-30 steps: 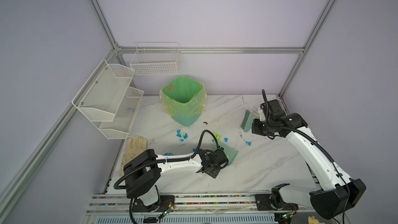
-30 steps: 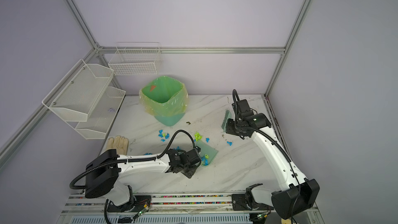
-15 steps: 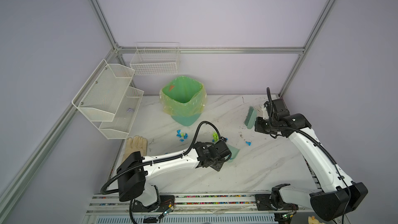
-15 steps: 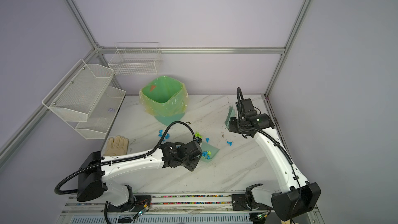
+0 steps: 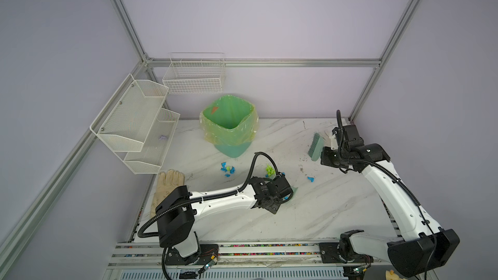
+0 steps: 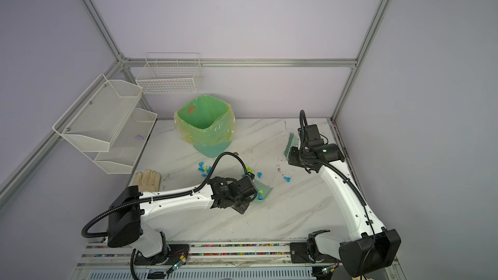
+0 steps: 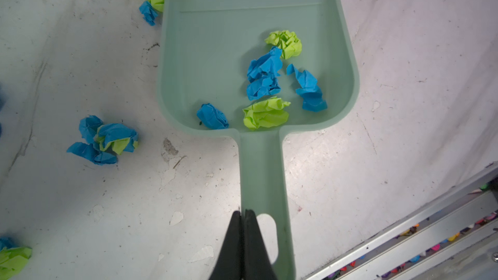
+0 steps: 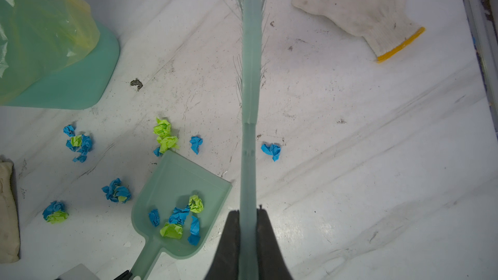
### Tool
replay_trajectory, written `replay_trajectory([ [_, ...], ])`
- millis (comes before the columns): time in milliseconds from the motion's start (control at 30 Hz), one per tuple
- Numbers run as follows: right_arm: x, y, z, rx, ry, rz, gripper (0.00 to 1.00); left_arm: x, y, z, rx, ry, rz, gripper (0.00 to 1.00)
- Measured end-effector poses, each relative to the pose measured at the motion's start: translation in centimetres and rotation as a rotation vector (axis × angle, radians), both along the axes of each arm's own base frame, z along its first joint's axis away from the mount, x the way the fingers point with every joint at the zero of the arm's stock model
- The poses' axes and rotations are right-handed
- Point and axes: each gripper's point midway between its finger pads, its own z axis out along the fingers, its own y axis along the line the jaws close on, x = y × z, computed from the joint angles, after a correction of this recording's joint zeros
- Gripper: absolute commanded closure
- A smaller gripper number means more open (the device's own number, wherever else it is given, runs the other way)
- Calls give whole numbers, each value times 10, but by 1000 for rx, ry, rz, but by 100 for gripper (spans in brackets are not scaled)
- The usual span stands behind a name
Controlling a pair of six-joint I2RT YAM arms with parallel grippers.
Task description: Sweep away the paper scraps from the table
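Several paper scraps (image 7: pixel 265 113), blue and yellow-green wads, lie inside the mint-green dustpan (image 7: pixel 210 57), bunched toward its handle end. Dustpan sits near the middle of the table (image 5: pixel 296 219), lip turned toward the back right.

Left gripper (image 7: pixel 243 211): jaws pinched tight on the side wall of the dustpan handle, just beside the hang hole.

More scraps loose on the table: a yellow-green clump touching one corner of the pan's lip, a blue-and-green cluster off to the pan's left in both top views, and one blue wad alone between the pan and the right arm.

Right gripper (image 8: pixel 248 211): jaws clenched around the handle of a mint-green brush (image 8: pixel 250 76). The brush is at the back right of the table, well apart from the dustpan. Whether the bristles touch the surface, cannot tell.

Green-lined bin (image 5: pixel 229 136) stands at back centre. White knit glove (image 8: pixel 355 4) lies near the brush tip, and a second glove (image 5: pixel 167 184) at the table's left edge.
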Motion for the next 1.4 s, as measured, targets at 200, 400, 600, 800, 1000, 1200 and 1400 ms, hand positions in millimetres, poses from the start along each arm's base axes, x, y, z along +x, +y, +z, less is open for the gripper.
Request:
replay_trajectory([
  [200,-2,2,-5,11,14,8,100,1,-6,-11,-4,15,14,100],
  [400,-2,2,-5,12,15,7,100,-2,-8,-31,3,48,28,100],
  [600,-2,1,-6,14,17,6,100,-5,-9,-43,20,71,27,85],
  [800,-2,1,-6,14,18,6,100,-5,-10,-43,9,74,40,75],
  [1000,-2,1,-7,12,19,8,100,-6,-8,-43,9,84,56,76],
  [1200,-2,0,-7,10,19,9,100,-9,-4,-40,16,95,57,78],
  [1400,-2,0,-7,8,18,10,100,-13,-3,-40,16,113,53,78],
])
